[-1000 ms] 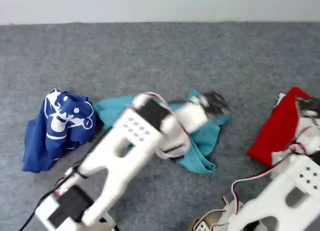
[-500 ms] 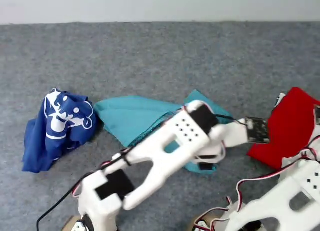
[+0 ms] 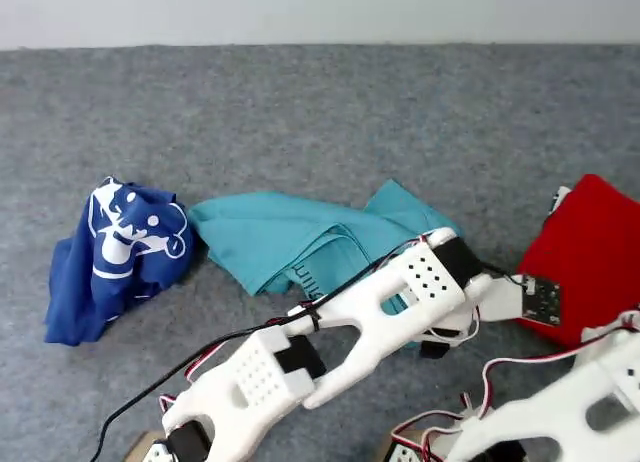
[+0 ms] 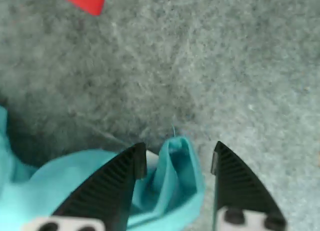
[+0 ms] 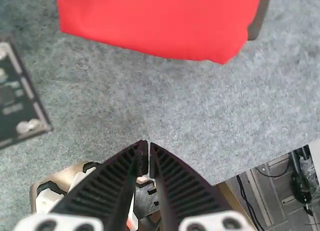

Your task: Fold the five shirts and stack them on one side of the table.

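Teal crumpled cloth shirt (image 3: 290, 232) | left hand (image 4: 178, 150) apart astride its corner — likely to pinch | right hand (image 5: 148, 145) together, empty, clear of it

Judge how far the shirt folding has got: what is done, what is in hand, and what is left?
Done: possibly the flat red cloth shirt at the grey table's side, though I cannot tell if it is folded. In hand: the left gripper, open, straddles a corner of the rumpled teal shirt; the right gripper is shut and empty. Left: folding the teal shirt and the crumpled blue printed shirt, then stacking.
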Robot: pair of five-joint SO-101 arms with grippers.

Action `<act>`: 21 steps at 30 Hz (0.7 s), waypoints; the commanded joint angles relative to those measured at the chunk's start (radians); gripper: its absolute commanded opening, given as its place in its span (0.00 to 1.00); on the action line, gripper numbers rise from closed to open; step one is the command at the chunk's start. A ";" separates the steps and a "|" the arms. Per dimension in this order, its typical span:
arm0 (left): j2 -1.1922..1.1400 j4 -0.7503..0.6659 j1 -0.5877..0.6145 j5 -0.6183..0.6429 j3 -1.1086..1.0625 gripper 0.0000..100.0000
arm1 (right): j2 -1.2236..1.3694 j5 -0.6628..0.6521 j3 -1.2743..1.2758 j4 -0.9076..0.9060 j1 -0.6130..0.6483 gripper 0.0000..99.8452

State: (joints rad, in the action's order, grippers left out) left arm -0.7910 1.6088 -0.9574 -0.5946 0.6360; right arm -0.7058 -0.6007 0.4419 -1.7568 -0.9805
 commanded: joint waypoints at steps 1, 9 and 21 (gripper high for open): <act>-0.029 0.021 -0.002 -0.015 0.045 0.21 | -0.022 -0.009 -0.037 -0.042 -0.013 0.01; -0.052 0.147 0.084 -0.092 0.048 0.05 | -0.022 -0.009 -0.037 -0.041 -0.008 0.01; 0.341 0.146 0.259 0.035 0.041 0.01 | -0.022 -0.009 -0.040 -0.041 0.002 0.01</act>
State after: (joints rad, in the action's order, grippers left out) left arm -0.6252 1.7315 -0.7595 -0.6038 0.6483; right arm -0.7058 -0.6022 0.4419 -1.7568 -0.9835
